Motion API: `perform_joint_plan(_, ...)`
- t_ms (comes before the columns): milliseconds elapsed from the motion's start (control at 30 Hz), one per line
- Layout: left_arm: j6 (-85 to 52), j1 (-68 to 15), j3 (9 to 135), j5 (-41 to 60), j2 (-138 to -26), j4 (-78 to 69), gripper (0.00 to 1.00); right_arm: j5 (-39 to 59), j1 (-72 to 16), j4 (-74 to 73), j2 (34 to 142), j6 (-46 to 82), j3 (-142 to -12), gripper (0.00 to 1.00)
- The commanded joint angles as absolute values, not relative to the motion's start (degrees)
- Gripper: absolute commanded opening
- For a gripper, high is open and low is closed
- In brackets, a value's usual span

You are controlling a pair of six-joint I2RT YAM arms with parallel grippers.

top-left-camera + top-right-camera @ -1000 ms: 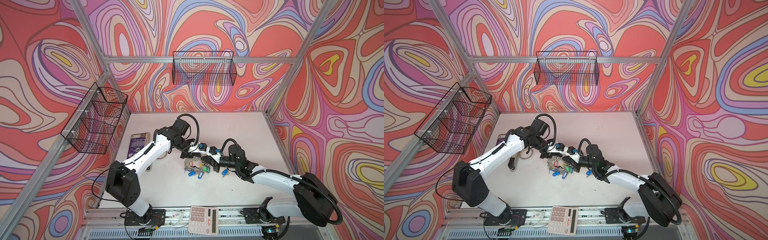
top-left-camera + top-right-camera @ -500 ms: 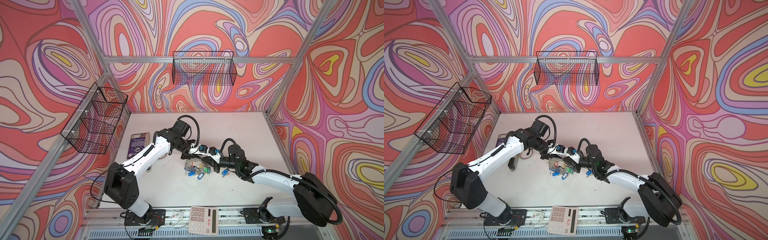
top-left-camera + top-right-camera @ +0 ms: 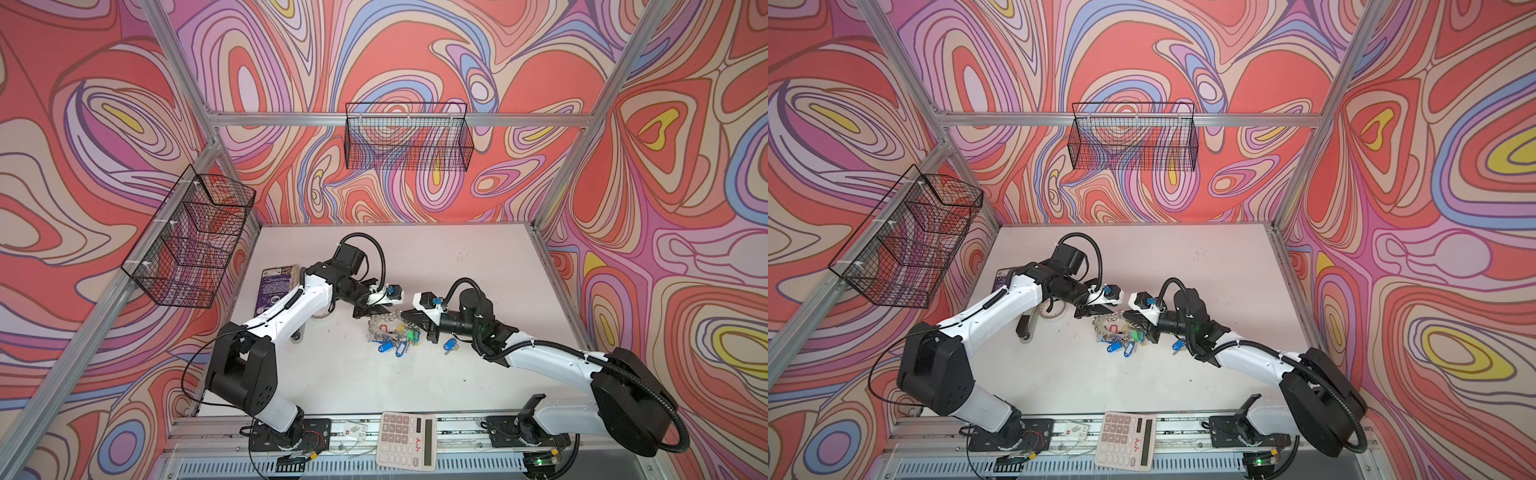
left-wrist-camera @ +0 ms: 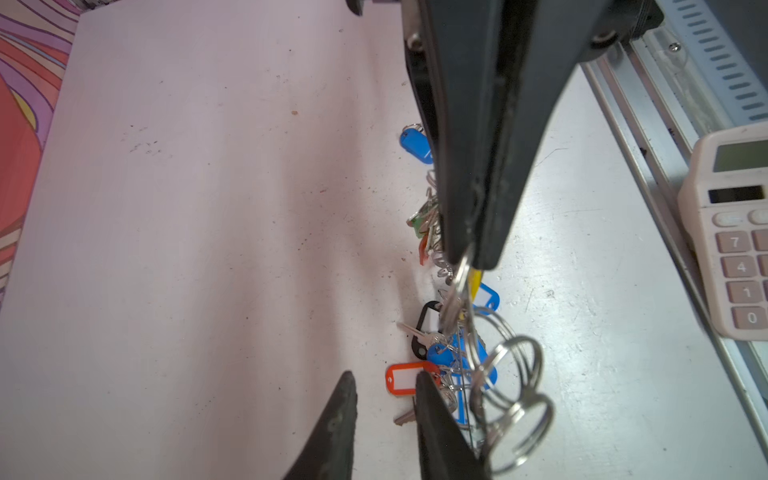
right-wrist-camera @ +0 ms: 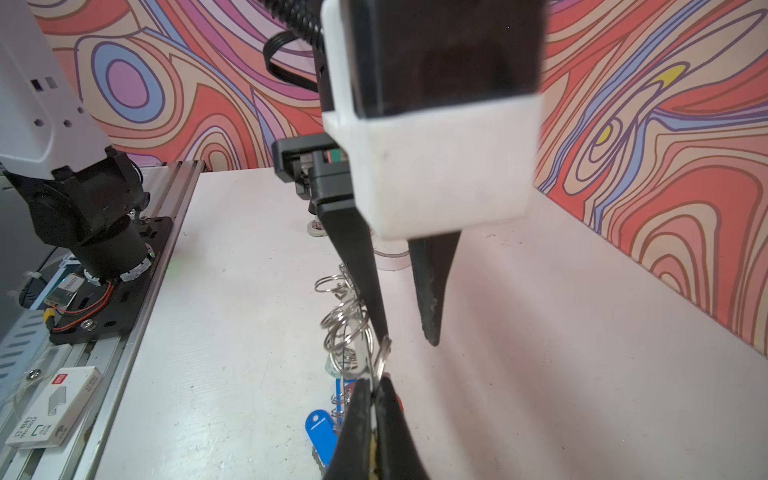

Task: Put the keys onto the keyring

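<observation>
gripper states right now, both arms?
Left gripper: open, holding nothing.
Right gripper: closed, pinching a metal ring of the keyring.

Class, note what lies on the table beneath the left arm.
Partly visible: a translucent tape roll, a purple box, a dark stubby object. The left arm covers the rest.

open table (image 3: 457,257) behind, keyring (image 3: 379,327) blocking centre

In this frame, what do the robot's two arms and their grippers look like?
Both match. The left arm and right arm have white link shells between bulky black joint housings, with black ribbed cable hoses looping off them. The left gripper and right gripper each have two slim, tapering black fingers, behind which sits a white camera mount with a blue knob.
</observation>
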State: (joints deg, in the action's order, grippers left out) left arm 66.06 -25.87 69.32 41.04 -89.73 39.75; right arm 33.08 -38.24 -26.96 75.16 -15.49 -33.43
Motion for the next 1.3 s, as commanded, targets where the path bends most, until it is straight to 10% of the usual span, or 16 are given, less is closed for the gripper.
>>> perform_joint_plan(0,63.80,-28.06,65.80,43.22,-86.75,39.59,0.31,33.26,-38.01,-32.14,74.92,-16.32,-33.94,0.00)
perform_joint_plan(1067,49.09,-30.32,50.24,40.93,-76.37,12.64,0.41,35.97,-37.97,-40.44,76.94,-9.33,-28.21,0.00)
perform_joint_plan(1267,52.49,-30.32,53.49,43.49,-77.86,18.92,0.29,35.86,-37.96,-40.26,76.57,-9.32,-28.21,0.00)
